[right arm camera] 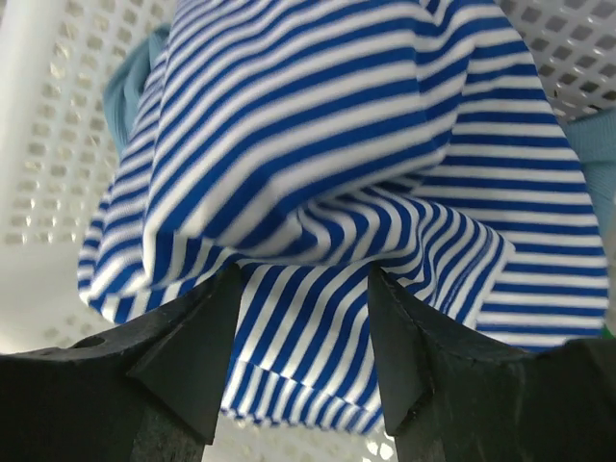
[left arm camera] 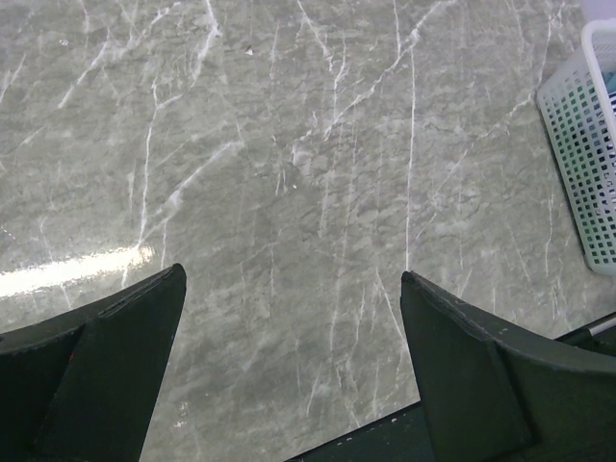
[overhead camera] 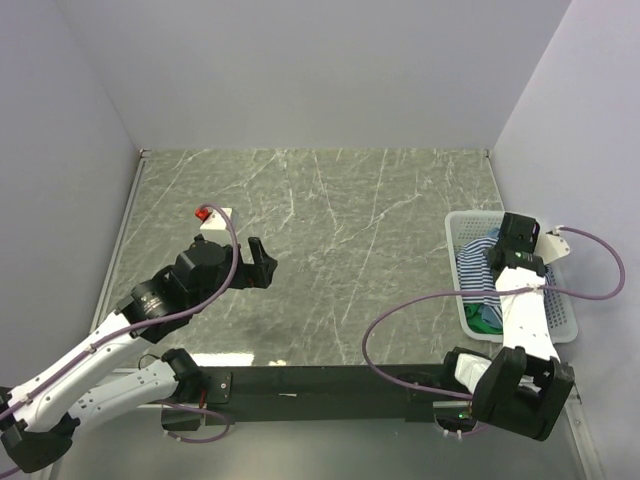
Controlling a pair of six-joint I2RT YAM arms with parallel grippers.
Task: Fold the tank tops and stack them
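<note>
Showing right tool [right arm camera: 303, 279] inside basket [right arm camera: 38, 144] at bench [left arm camera: 289, 115] right edge, jaws parted; striped tank top [right arm camera: 318, 144] bunched directly ahead, fold between tips, not clamped. Left tool [left arm camera: 292, 272] wide, well apart over bench; right tool nearer.

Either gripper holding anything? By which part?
Nothing held. Left gripper open above the table. Right gripper open, jaws either side of a bunched fold of the striped tank top, not pinching it.

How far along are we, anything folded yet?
Nothing looks done: no top lies on the table. In hand: the right gripper, jaws open, is at the striped top in the basket; the left gripper hangs open above the table. Left: taking out, folding and stacking every top, the teal top included.
</note>
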